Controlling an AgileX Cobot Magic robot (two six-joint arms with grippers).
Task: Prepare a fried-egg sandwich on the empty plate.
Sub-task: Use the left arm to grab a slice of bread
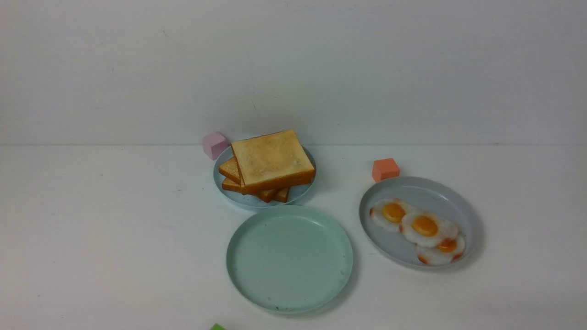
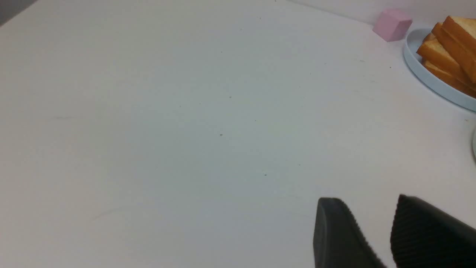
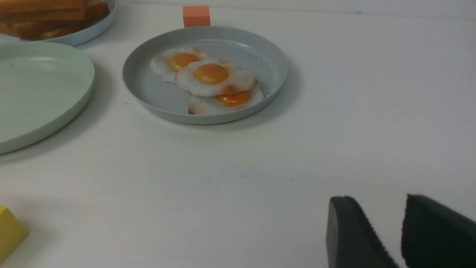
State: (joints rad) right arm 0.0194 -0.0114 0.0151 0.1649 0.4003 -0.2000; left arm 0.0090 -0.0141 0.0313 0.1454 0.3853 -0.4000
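Observation:
The empty plate (image 1: 290,259), pale mint green, sits front and centre with nothing on it; its rim also shows in the right wrist view (image 3: 41,85). Behind it a stack of toast slices (image 1: 270,160) rests on a light-blue plate (image 1: 300,195). To the right, three fried eggs (image 1: 424,225) overlap on a grey plate (image 1: 431,190). No fried-egg sandwich is in view. My left gripper (image 2: 366,201) hangs open over bare table, left of the toast (image 2: 450,48). My right gripper (image 3: 375,199) is open over bare table, nearer than the eggs (image 3: 212,74). Neither arm shows in the front view.
A pink cube (image 1: 214,145) stands beside the toast plate and an orange cube (image 1: 385,169) behind the grey plate. A yellow block (image 3: 9,232) lies near the table's front, and a green corner (image 1: 218,327) peeks in at the front edge.

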